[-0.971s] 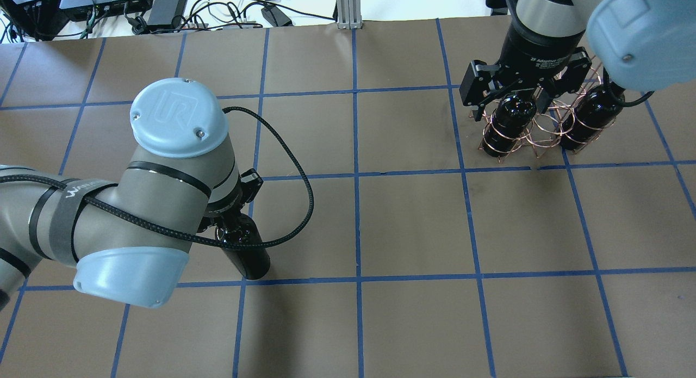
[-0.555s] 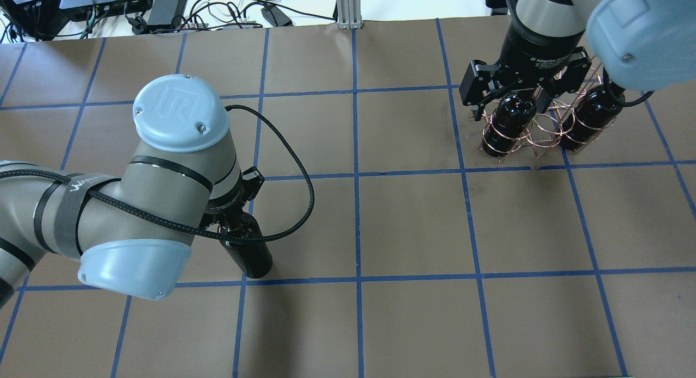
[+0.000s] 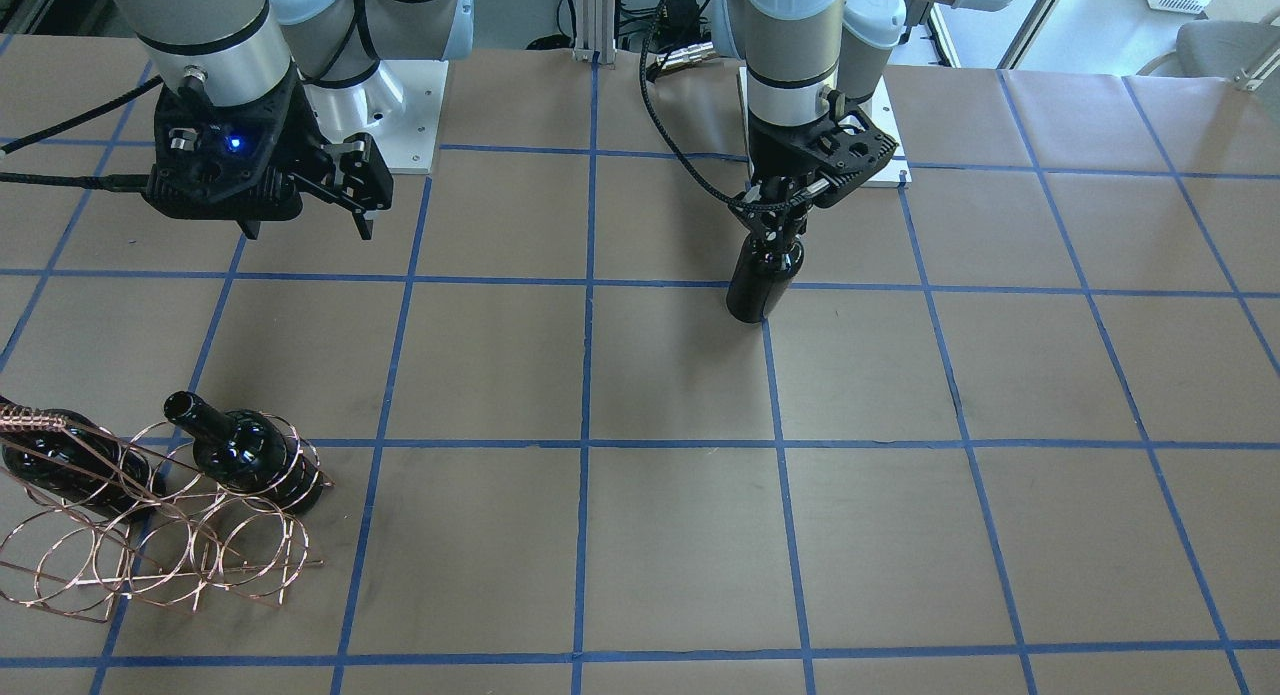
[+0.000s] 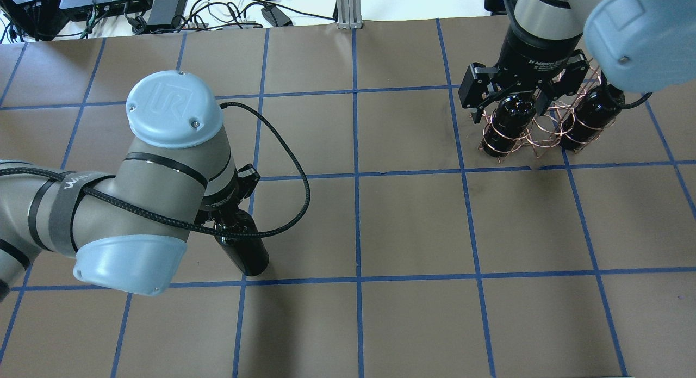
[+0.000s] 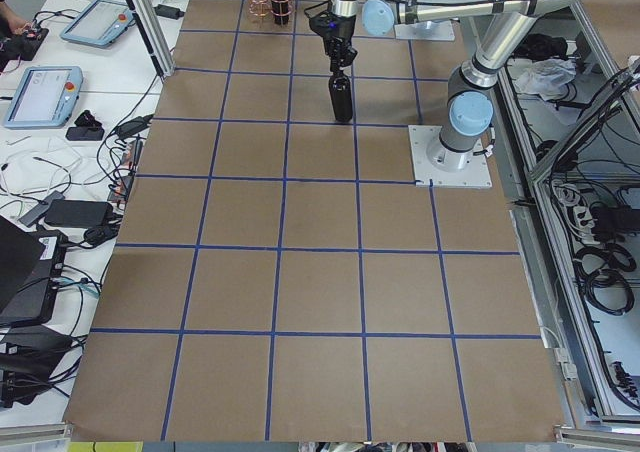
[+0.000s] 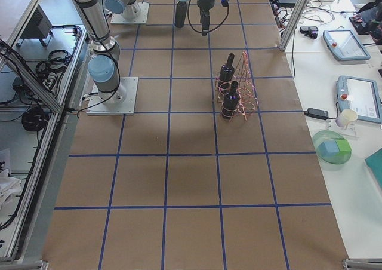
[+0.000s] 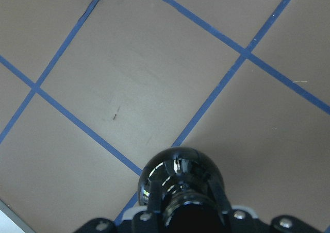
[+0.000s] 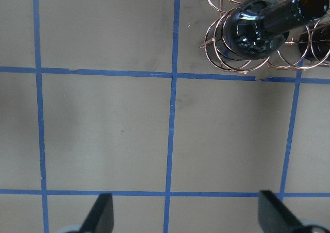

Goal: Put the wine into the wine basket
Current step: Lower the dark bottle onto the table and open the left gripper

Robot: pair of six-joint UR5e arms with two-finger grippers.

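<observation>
Change: the left gripper (image 3: 785, 207) and the wine bottle (image 3: 762, 280) it carries have crept a little across the overhead view. The bottle's base has drawn back from the blue tape line beside it.
Right side: the right gripper (image 8: 188, 215) has stayed on its spot above the wine basket (image 3: 150, 565).
Meaning: the carry looks nearly over, and the bottle is soon to be let go away from the basket.
Left pincer: clamped on the bottle's neck, just under the mouth.
Right pincer: jaws spread wide, holding nothing.
Bottle location: on the robot's left half of the table (image 3: 1000, 535), over a tape crossing, well apart from the basket (whether the base has cleared the paper cannot be told).
Long axis: close to vertical.
Pointing: mouth up into the gripper, base down toward the table.
Basket: far right side, with two seated bottles (image 3: 245, 455) already standing in its loops, and open loops beside them.
</observation>
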